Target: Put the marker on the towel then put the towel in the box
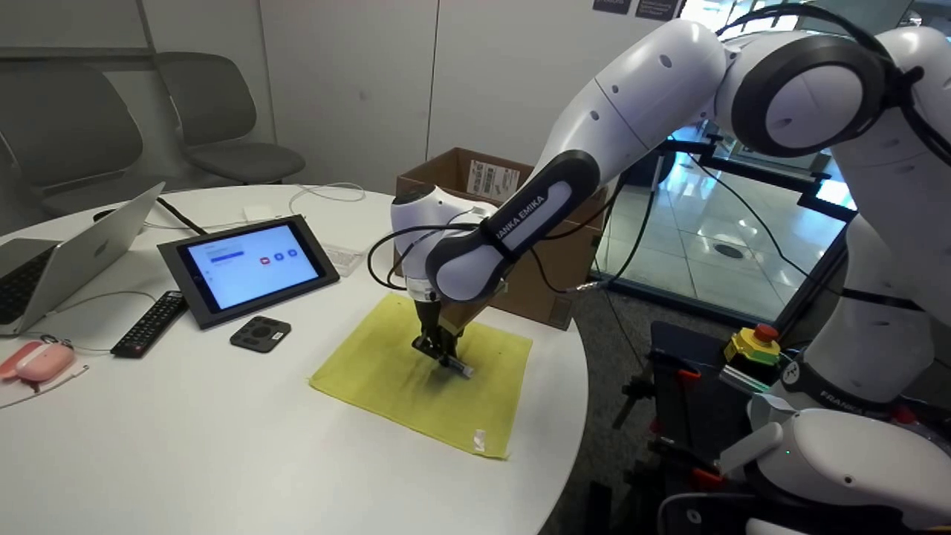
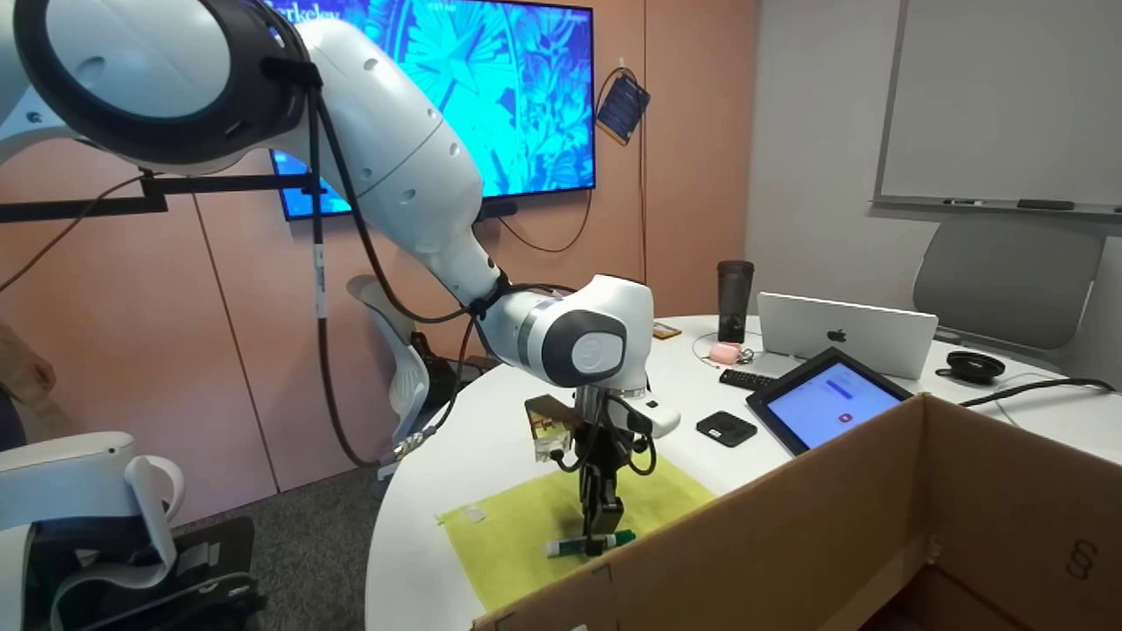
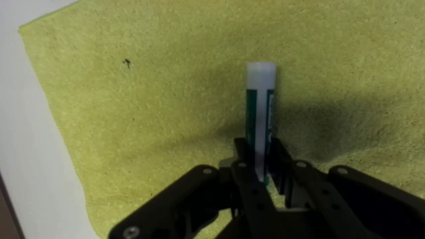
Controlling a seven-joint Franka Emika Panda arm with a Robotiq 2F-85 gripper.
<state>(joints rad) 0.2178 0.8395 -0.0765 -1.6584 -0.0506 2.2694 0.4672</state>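
Wrist view: marker [image 3: 260,109] pinched over the yellow towel [image 3: 159,99]

The gripper [image 3: 259,151] has its two fingers squeezed on the marker, one along each side, with the white end jutting out past them. The marker is within the towel's edges; whether it touches the cloth, I cannot tell. The towel lies spread out flat on the white table [image 1: 260,446], near its edge.

Just beside the towel stands the cardboard box [image 1: 531,301], with a printed white label [image 1: 492,180] on it. In an exterior view, the arm [image 1: 550,200] crosses in front of the box and hides part of it. In an exterior view, a wall [image 2: 745,526] of the box covers one side of the towel.

Apart from the towel are a small black gadget [image 1: 260,334], the nearest to it, a lit tablet [image 1: 252,264] propped at a slant, a black remote [image 1: 151,324] and a silver laptop [image 1: 100,253]. A pink case [image 1: 46,362] and a dark tumbler [image 2: 734,302] are near the laptop. Beyond the table stands a grey chair [image 1: 204,100].
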